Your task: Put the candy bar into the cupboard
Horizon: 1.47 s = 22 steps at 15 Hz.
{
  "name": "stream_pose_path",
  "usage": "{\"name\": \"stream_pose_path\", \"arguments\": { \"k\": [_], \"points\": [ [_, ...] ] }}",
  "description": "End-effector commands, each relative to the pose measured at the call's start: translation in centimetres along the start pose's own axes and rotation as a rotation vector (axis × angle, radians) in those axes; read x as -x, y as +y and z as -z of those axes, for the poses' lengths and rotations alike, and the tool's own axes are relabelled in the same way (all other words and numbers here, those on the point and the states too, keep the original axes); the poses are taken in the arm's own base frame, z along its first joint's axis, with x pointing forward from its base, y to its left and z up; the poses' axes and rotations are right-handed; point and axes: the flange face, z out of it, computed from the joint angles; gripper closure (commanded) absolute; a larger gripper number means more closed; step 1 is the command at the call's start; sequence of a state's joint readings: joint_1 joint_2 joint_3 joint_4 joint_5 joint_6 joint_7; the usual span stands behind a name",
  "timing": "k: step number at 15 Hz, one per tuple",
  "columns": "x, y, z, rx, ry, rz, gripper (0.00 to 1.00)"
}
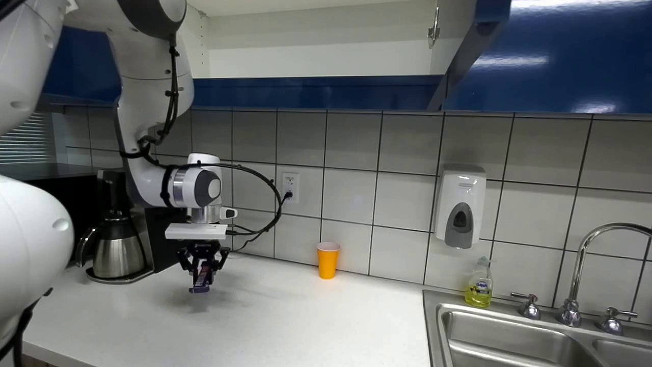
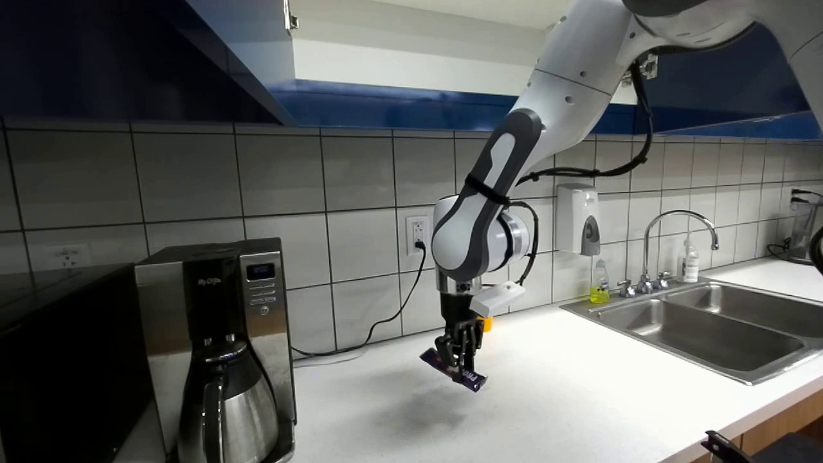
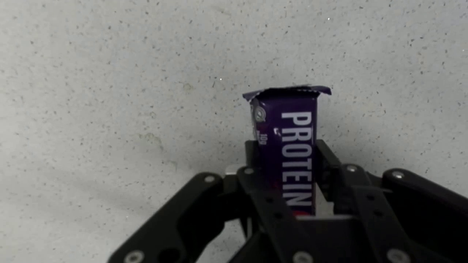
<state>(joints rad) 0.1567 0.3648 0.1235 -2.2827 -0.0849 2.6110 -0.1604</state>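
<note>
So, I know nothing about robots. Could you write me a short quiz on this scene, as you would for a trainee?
1. True or false: the black two-fingered gripper holds the slim purple-wrapped candy bar above the white countertop, not touching it.

2. Which pale word shows on that candy bar in the wrist view?
A) CARAMEL
B) PROTEIN
C) ALMOND

3. Fill in "open" or "shut": the glossy dark-blue overhead cupboard with the white interior stands ____.

Key: 1. True. 2. B. 3. Open.
</note>
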Motion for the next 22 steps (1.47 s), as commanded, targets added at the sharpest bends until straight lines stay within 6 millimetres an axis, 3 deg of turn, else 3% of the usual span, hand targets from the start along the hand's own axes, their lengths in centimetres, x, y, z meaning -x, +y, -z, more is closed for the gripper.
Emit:
{"name": "stream_pose_path", "arguments": {
  "k": [1,6,12,15,16,22],
  "points": [
    [4.1,-0.7,2.5,0.02,0.07,-0.113,0.86],
    [9.1,-1.9,4.6,0.04,0.101,-0.185,0.86],
    [13.9,-2.8,8.8,0.073,0.154,-0.257,0.86],
    [15.4,-3.2,11.8,0.099,0.211,-0.268,0.86],
    [13.9,-3.0,13.8,0.102,0.228,-0.27,0.86],
    [16.2,-3.6,20.9,0.121,0.343,-0.295,0.86]
  ]
}}
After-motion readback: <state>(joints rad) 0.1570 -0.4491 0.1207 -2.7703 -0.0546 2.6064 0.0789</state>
